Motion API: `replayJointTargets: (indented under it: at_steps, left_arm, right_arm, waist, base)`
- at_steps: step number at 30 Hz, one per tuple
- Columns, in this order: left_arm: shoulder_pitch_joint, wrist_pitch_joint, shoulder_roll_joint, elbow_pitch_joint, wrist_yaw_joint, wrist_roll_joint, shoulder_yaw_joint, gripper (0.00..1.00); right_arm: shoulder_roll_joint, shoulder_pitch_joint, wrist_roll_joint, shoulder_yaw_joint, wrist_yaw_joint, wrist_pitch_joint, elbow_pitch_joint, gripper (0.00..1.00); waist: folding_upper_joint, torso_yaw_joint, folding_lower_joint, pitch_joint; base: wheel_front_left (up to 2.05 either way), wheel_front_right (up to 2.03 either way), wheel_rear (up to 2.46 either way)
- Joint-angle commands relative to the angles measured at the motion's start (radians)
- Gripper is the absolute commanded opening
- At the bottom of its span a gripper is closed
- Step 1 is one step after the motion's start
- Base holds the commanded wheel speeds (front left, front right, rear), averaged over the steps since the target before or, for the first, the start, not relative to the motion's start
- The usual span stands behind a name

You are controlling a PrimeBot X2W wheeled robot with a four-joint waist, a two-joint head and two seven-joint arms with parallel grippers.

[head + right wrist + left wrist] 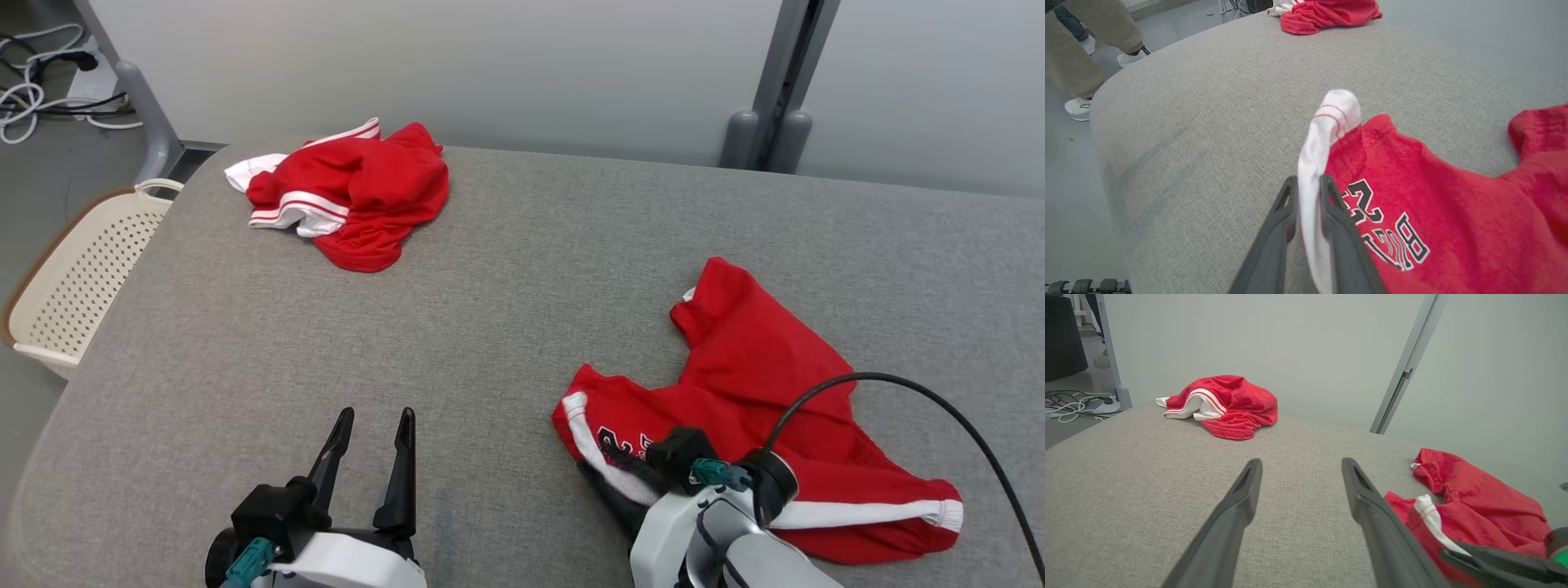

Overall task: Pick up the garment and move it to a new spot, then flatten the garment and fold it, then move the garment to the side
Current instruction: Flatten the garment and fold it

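red sports garment (759, 384) crumpled on the near right of the grey fabric bench (506, 310), its white trim band raised off the surface. right tool (1308, 181) low over the near edge, white forearm behind it, dark fingers angled toward the far left and clamped narrowly on that white band, cloth sandwiched between the two. black cable (939, 392) arching from the wrist over the red cloth. left tool (377, 416) at the near left, fingers spread wide over bare bench, gripping nothing, well apart from the garment.

black lettering with a white outline just beside the pinched band, upside down in the right wrist view: "bul", the rest not readable; next to it a number, one digit "2", the other unclear.

second red garment (359, 192) with white stripes heaped at the far left corner. cream perforated basket (82, 269) beside the bench's left edge, lower down. person's tan trouser legs (1069, 49) and white shoe (1077, 109) on the floor beyond.
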Motion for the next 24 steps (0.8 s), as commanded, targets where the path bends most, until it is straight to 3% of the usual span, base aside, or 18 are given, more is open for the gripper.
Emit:
replayJointTargets:
  at_steps: [1, 11, 24]
  left_arm:
    - [-0.009, 0.000, 0.004, -0.002, 0.000, 0.003, 0.005, 1.00]
    - [-0.002, 0.000, 0.004, -0.001, -0.003, 0.010, 0.008, 1.00]
    - [0.015, 0.000, 0.004, -0.005, -0.013, 0.025, 0.016, 1.00]
  right_arm:
    - [-0.003, -0.007, 0.005, -0.009, 0.000, -0.025, -0.001, 1.00]
    - [-0.021, 0.027, -0.011, -0.129, 0.000, -0.124, -0.054, 1.00]
    - [-0.023, 0.220, -0.171, -0.540, 0.000, -0.170, -0.290, 1.00]
  waist:
    - [0.0000, -0.011, 0.0000, 0.000]
    - [0.0000, -0.068, 0.0000, -0.006]
    - [0.0000, -0.143, 0.0000, -0.028]
  base:
    - [0.00, 0.00, 0.00]
    - [0.00, 0.00, 0.00]
    - [0.00, 0.00, 0.00]
